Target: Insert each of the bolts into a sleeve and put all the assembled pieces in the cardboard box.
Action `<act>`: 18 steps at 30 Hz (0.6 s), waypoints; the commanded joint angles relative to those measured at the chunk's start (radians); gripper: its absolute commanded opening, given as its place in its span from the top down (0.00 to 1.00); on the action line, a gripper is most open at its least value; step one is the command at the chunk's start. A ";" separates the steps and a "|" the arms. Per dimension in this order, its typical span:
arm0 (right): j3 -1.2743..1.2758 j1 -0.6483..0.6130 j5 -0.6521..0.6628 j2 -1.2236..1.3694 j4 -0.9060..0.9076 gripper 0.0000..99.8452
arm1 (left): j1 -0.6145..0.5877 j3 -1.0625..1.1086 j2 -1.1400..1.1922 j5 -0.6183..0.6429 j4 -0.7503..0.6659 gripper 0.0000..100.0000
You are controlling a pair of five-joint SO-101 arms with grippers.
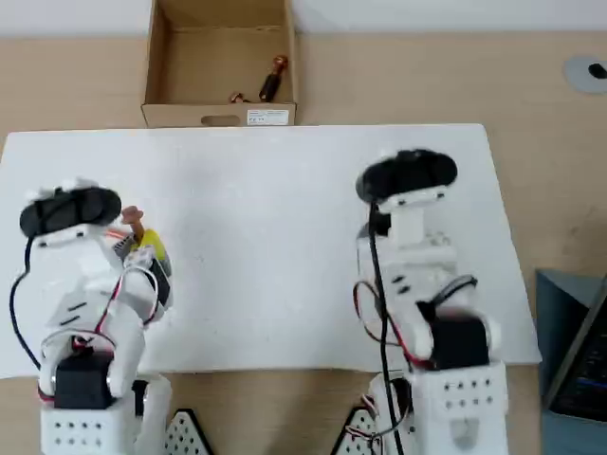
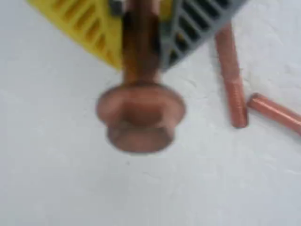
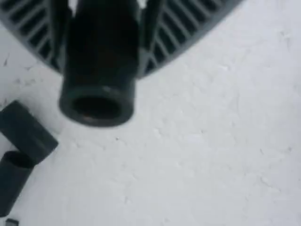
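My left gripper [image 2: 141, 52] is shut on the shank of a copper bolt [image 2: 140, 117], flanged head outward, just above the white mat. In the high view that bolt [image 1: 132, 219] sticks out of the yellow jaw at the left of the mat. Two more copper bolts [image 2: 231, 80] [image 2: 277, 113] lie on the mat close by. My right gripper [image 3: 101, 47] is shut on a black sleeve [image 3: 99, 89], open end outward. Two loose black sleeves [image 3: 26, 132] [image 3: 11, 176] lie beside it. The cardboard box [image 1: 161, 66] at the back holds one assembled piece [image 1: 271, 81] and a second bolt, partly hidden.
The white mat [image 1: 275, 246] covers the wooden table between the two arms and the box. A dark device [image 1: 574, 351] sits at the table's right edge, and a round grey fitting [image 1: 586, 71] at the back right.
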 commanded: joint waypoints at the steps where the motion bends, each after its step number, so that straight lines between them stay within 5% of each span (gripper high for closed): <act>1: 0.054 -0.035 -0.003 -0.117 -0.025 0.99 | 0.061 0.049 -0.119 0.014 -0.021 1.00; 5: 0.137 -0.090 -0.003 -0.236 -0.041 0.99 | 0.144 0.107 -0.243 0.026 -0.021 1.00; 18: 0.386 -0.332 -0.003 -0.648 -0.127 0.99 | 0.213 0.011 -0.228 0.345 -0.023 1.00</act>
